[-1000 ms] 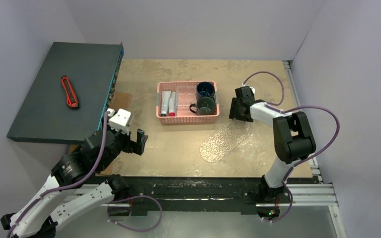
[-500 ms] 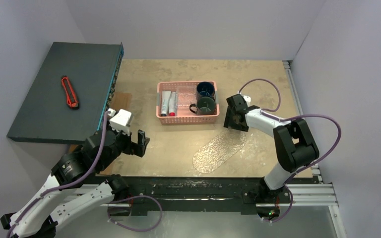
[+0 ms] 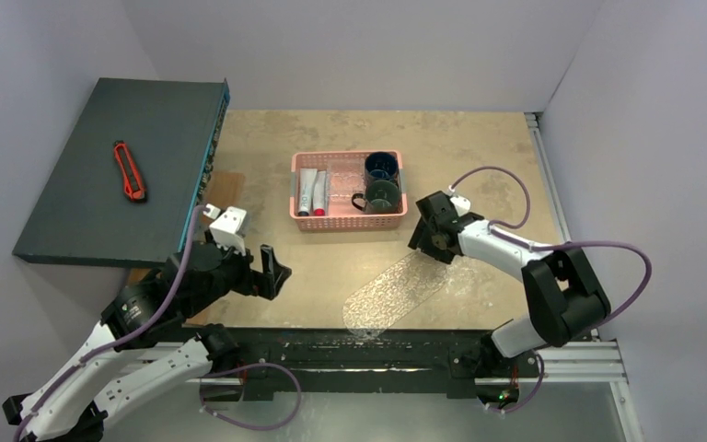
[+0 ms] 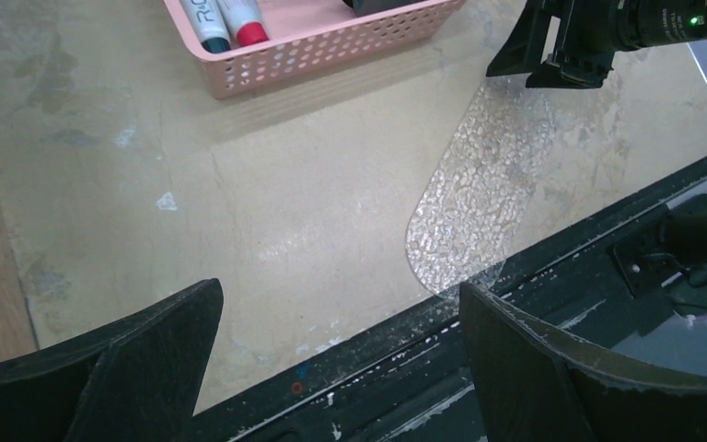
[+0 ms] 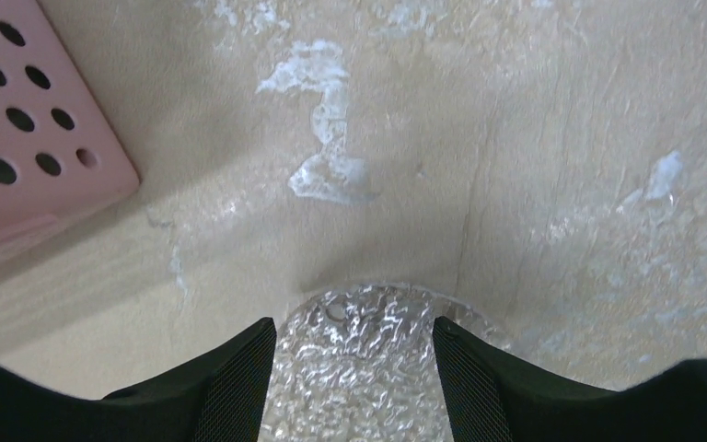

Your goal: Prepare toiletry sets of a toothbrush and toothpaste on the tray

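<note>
1. Pale lilac-grey walls (image 3: 359, 46) close the scene on the left, far and right sides.
2. The beige stone-like table (image 3: 267, 147) shows whitish worn patches and fine scratches. A black metal rail (image 3: 359, 354) runs along its near edge.
3. A dark grey flat board (image 3: 83, 203) covers the far left corner and reaches out past the left side of the table.
4. A pink perforated rectangular basket (image 3: 350, 222) stands at the far middle of the table.
5. The transparent oval plastic tray with a bumpy surface (image 3: 391, 293) lies flat and diagonal, near and right of the basket and apart from it. Its near end reaches the near edge of the table.
6. In the right part of the basket a blue mug (image 3: 381, 167) stands far and a dark green mug (image 3: 383, 195) stands near, close together.
7. In the left part of the basket two white tubes (image 3: 307, 189) lie side by side.
8. A red utility knife (image 3: 129, 171) lies on the board.
9. The right gripper (image 3: 426, 236) is low over the far end of the tray. Its fingers (image 5: 226, 391) are apart, with the bumpy plastic showing between them and also beyond the right one. I cannot tell if they press on it.
10. The left gripper (image 4: 336, 295) hangs over the near left of the table, spread wide and holding nothing.
</note>
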Available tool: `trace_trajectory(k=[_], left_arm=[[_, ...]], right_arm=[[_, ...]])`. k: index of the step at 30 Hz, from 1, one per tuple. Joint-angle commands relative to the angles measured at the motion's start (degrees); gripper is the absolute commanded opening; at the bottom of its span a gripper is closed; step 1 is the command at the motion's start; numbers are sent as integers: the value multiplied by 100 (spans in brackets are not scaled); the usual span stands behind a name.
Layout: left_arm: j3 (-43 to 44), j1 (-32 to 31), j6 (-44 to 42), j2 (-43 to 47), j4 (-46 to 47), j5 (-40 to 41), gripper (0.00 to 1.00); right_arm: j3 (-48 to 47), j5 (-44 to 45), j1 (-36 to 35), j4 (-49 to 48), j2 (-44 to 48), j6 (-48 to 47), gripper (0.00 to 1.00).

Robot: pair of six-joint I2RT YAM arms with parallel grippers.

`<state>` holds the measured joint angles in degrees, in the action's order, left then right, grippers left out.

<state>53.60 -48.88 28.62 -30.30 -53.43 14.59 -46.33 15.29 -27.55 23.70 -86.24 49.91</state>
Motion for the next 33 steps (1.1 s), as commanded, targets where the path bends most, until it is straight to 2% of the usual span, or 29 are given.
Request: trace_trajectory(k=[1, 5, 10, 21, 33], left_arm=[[-248, -19, 500, 38, 370, -598, 100], [-510, -18, 707, -102, 528, -997, 99], [-825, -20, 945, -188, 781, -1316, 99], [-1348, -16, 1314, -73, 1115, -1433, 99], [-1575, -19, 1361, -270, 1429, -1679, 99]], right_arm=[[74, -110, -109, 208, 580, 589, 65], [-59, -54, -169, 452, 1103, 504, 66], [-53, -402, -407, 589, 1653, 96, 66], [890, -1471, -1314, 441, 2536, -140, 64], [1451, -1717, -2149, 683, 2812, 91, 64]])
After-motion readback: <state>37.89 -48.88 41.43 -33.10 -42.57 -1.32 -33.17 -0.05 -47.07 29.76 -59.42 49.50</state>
